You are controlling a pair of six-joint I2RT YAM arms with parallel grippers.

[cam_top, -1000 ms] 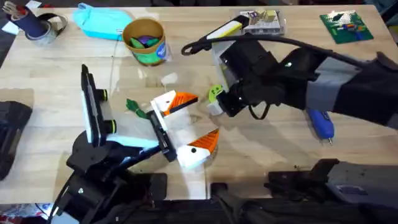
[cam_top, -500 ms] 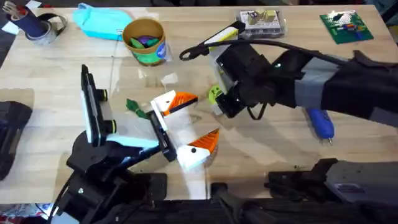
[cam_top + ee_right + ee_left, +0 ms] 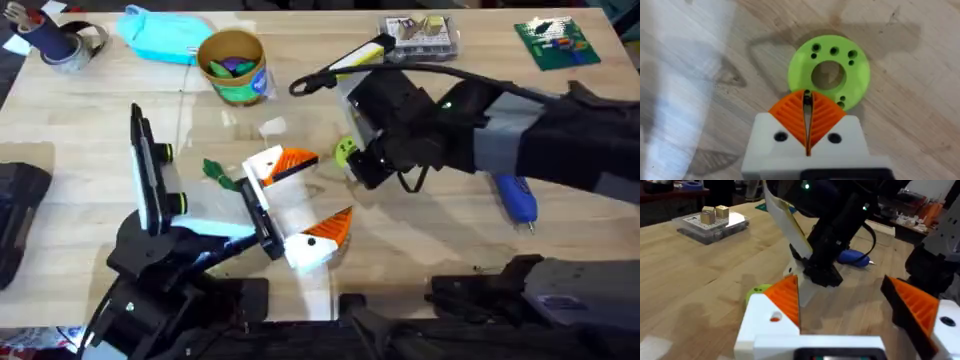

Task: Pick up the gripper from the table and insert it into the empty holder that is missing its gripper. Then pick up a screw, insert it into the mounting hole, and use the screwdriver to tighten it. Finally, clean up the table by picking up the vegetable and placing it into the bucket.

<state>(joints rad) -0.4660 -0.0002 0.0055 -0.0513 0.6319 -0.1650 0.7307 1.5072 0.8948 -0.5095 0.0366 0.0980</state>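
The gripper [image 3: 278, 164], a white block with an orange ribbed tip, sits in the holder on my left arm, opposite its black-dotted twin [image 3: 320, 240]. In the left wrist view the gripper [image 3: 775, 317] shows a small mounting hole on its face. My left gripper [image 3: 326, 196] stands open with nothing between its fingers. My right gripper [image 3: 807, 106] is shut on a small dark screw [image 3: 807, 99], just above a green holed disc [image 3: 829, 72] on the table. The blue screwdriver [image 3: 516, 197] lies at the right. A green vegetable [image 3: 216, 171] lies left of the holder. The bucket [image 3: 234, 66] stands at the back.
At the back are a teal cloth [image 3: 162, 35], a dark blue cup with tape roll [image 3: 55, 40], a clear parts box [image 3: 420, 35] and a green circuit board [image 3: 556, 42]. A small white scrap [image 3: 270, 127] lies mid-table.
My right arm has shifted slightly, holding its fingers near the green disc. The left arm and the table's things have not moved.
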